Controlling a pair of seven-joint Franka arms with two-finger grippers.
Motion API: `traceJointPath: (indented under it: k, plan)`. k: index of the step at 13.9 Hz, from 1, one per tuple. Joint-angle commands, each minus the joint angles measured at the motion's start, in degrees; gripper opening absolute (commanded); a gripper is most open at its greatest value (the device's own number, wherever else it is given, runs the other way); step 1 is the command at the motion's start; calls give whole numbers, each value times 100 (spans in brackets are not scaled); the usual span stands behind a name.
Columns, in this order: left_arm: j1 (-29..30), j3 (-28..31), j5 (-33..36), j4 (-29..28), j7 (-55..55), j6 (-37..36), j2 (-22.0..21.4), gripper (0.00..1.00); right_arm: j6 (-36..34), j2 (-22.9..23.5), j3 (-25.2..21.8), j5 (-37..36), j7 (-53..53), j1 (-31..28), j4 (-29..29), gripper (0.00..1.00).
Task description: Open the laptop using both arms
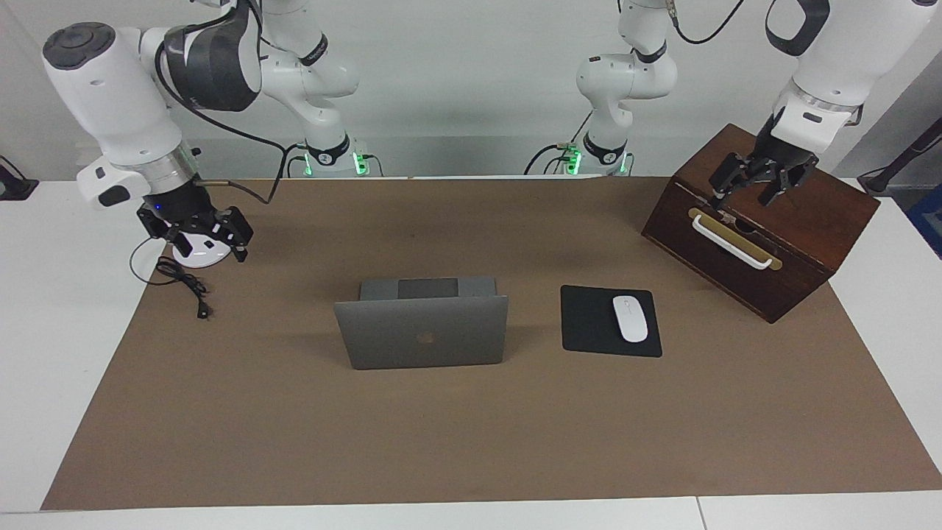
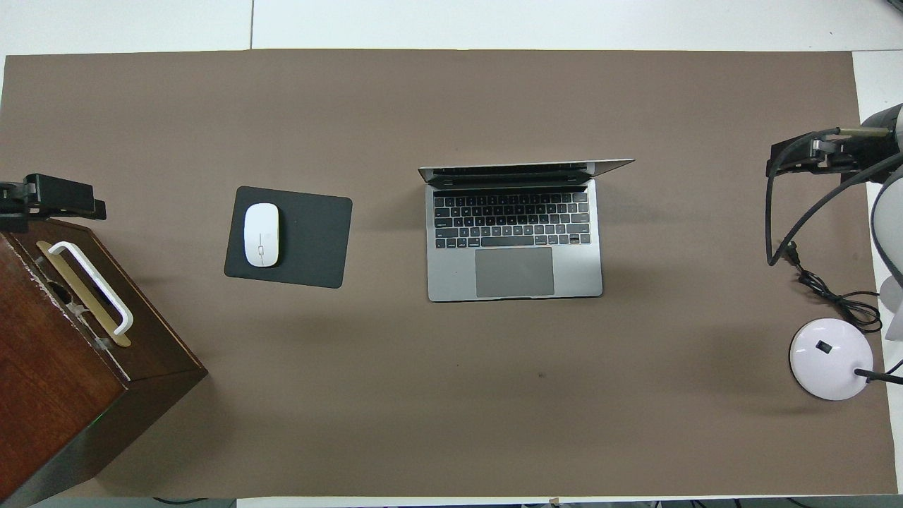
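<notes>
Seen from across the table, with the laptop as the middle of the clock dial and twelve o'clock toward the robots.

At the centre of a brown mat (image 1: 471, 427) on a white table (image 1: 44, 309): a thin silver-grey laptop (image 1: 423, 331), already open. Lid standing close to upright, its back and dark logo turned away from the robots. Keyboard and trackpad lying flat on the robots' side, plain from overhead (image 2: 513, 240). Touched by neither arm.

At three o'clock, just beside the laptop but apart from it: a black mouse pad (image 1: 592, 324) flat on the mat, with a white mouse (image 1: 630, 318) resting on the half toward the left arm's end.

At about two o'clock, well apart: a dark wooden box (image 1: 795, 221) set at an angle, a white handle (image 1: 732, 241) on a brass plate across its front face. Hanging over the top of that box, above the handle – the left gripper (image 1: 762, 184), fingers spread apart, holding nothing.

At about ten o'clock, near the mat's corner: a round white lamp base (image 1: 199, 256) with a black cable (image 1: 184, 283) curling off it onto the mat. Hovering high over that base – the right gripper (image 1: 206, 239), empty as far as can be seen; cannot tell whether apart or together.
</notes>
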Motion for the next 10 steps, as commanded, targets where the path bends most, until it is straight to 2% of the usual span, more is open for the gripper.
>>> traceJointPath:
  k: [1,3,10]
  plan:
    - [-36,27,194,-56,3,-57,-71,100,-4,-139,-20,94,-144,-17,-142,100]
    - [-97,-43,782,-57,29,-21,-71,100,4,-139,-20,94,-144,-17,-142,100]
    - [-133,-52,775,-109,30,92,-79,100,-4,-139,-20,85,-144,-17,-142,100]
